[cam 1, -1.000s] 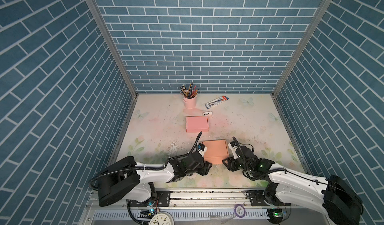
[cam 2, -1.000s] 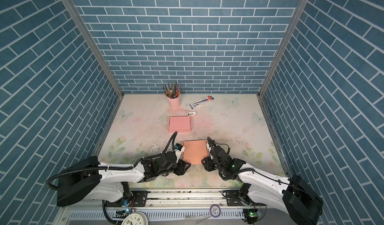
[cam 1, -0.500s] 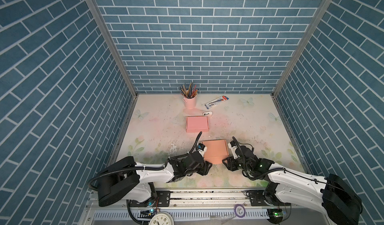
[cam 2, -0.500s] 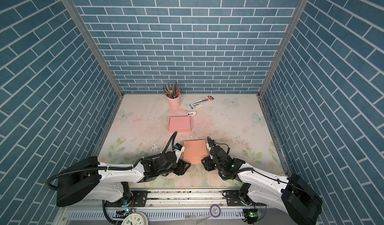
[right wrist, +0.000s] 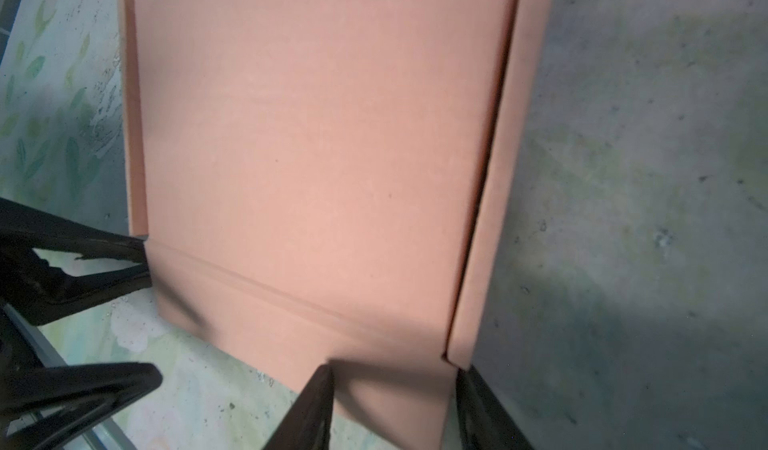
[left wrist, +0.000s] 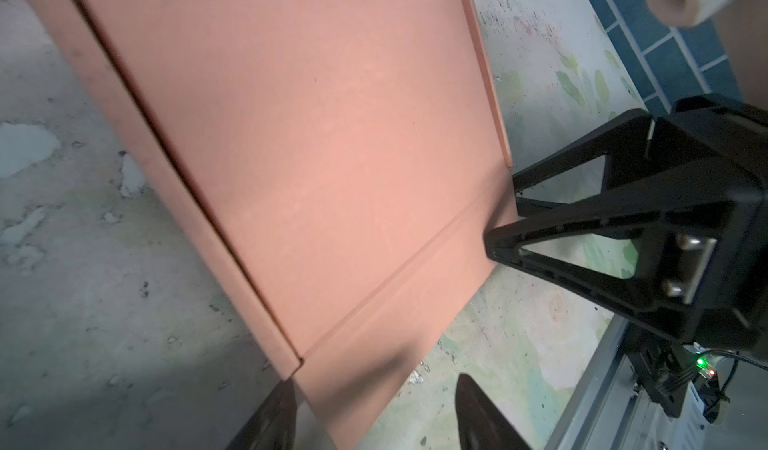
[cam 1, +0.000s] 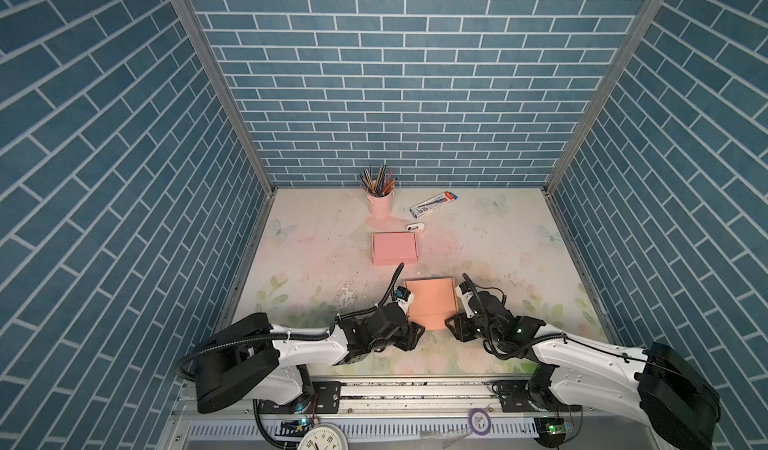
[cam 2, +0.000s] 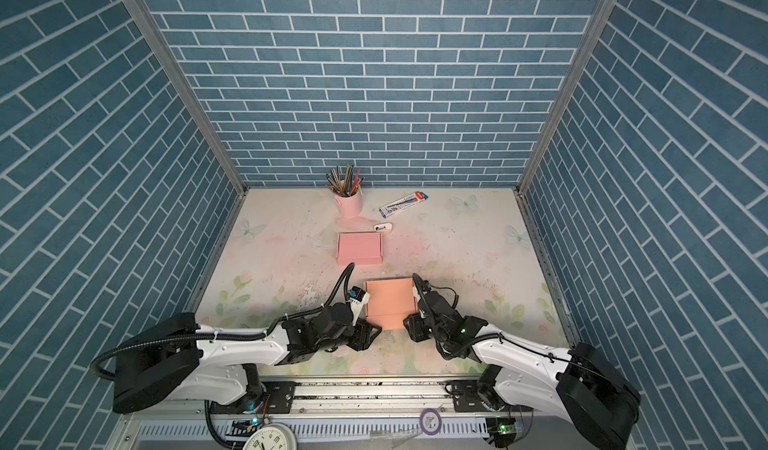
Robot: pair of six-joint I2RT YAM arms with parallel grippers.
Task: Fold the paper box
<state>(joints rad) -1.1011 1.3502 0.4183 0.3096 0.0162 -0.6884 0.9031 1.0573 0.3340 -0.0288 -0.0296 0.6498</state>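
Straddling the paper box's [cam 1: 430,302] front flap [left wrist: 395,335].
Jaws: left gripper [left wrist: 376,389] partly open, right gripper [right wrist: 395,371] half open; flap corners between the fingers [left wrist: 274,419], not pinched.

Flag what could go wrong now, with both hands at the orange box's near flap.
1. The left hand and right hand stand open, each straddling a corner of the near flap. Closing or lifting unevenly could twist it off its crease.
2. The orange paper box sits loose on the table. A forward push could slide it toward the pink box.
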